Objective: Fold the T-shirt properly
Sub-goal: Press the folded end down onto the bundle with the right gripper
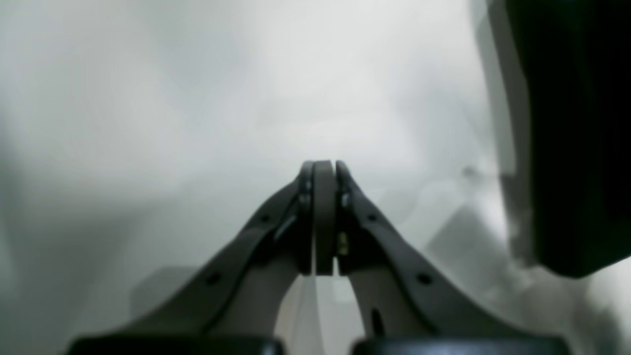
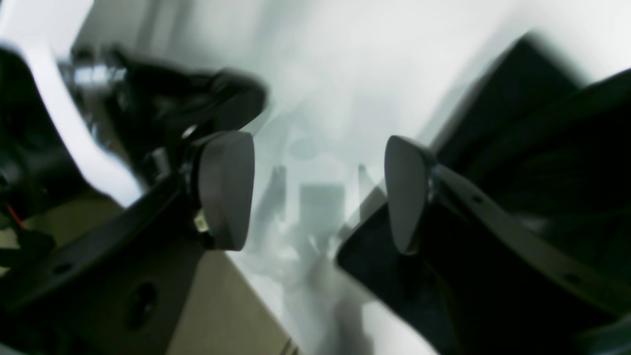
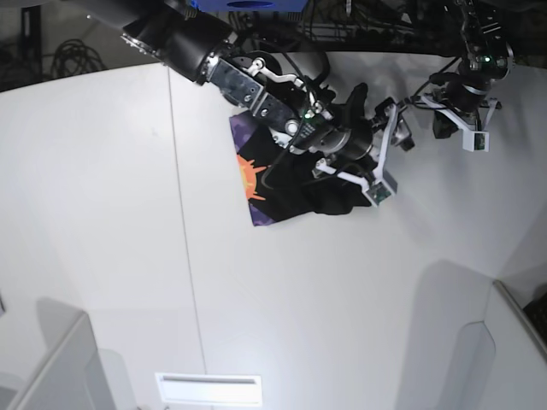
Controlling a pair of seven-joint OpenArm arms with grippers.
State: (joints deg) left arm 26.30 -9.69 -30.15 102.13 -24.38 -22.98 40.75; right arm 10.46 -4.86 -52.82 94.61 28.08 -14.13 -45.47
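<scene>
The T-shirt (image 3: 286,184) lies bunched on the white desk (image 3: 102,213) near its far edge, print side partly up, with a purple patch and an orange sunburst showing at its left edge. It's a compact black heap, not a tidy rectangle, so the fold looks far from finished.

Over it stretches the right arm, and the right gripper (image 2: 319,192) hangs just past the shirt's right side. The wrist view shows its jaws parted wide with nothing between the pads (image 2: 224,190), only bright desk and a dark fold of cloth off to the right. So it's empty, and by my read it's poised either to take a fresh hold or to draw clear.

Across at the far right, the left gripper (image 1: 324,170) sits well apart from the shirt, jaws pressed fully together with nothing pinched, and blurred white desk ahead of it. A dark shape at the right edge of that view is too soft to name.

How to do this step well? I'd say pick a true edge, not the middle of the heap: bring the open jaws low over a hem or sleeve at the shirt's right side, pinch one layer only, then lift and draw it out flat. Grabbing the bunched centre risks dragging the whole bundle across the desk. The left arm would help by pinning the opposite side.
</scene>
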